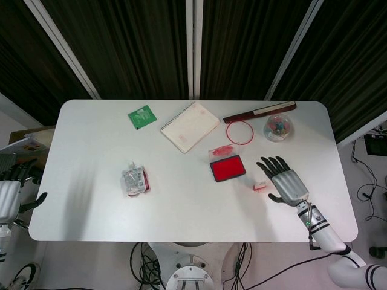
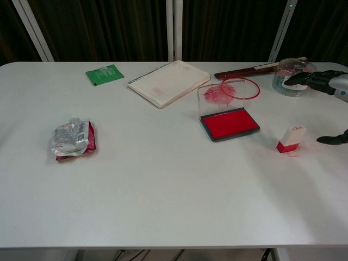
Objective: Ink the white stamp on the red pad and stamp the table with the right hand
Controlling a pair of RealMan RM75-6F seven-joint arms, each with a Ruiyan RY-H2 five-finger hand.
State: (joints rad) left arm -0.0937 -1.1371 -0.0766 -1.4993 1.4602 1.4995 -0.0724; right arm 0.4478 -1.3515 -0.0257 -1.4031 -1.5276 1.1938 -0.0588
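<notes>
Bare surface [image 2: 163,185] is seen along the near side. The white stamp [image 2: 291,139] is flanked by the red pad [image 2: 229,124] with its raised lid and the right hand [image 1: 285,182].

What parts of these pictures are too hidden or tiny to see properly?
- Stamp: it stands on the table, so its inked face and any print under it are hidden in both views.
- Right hand: the chest view's right edge cuts it off.
- Left hand: only partly seen at the head view's left edge.
- Round clear box: its contents are too small to name.
</notes>
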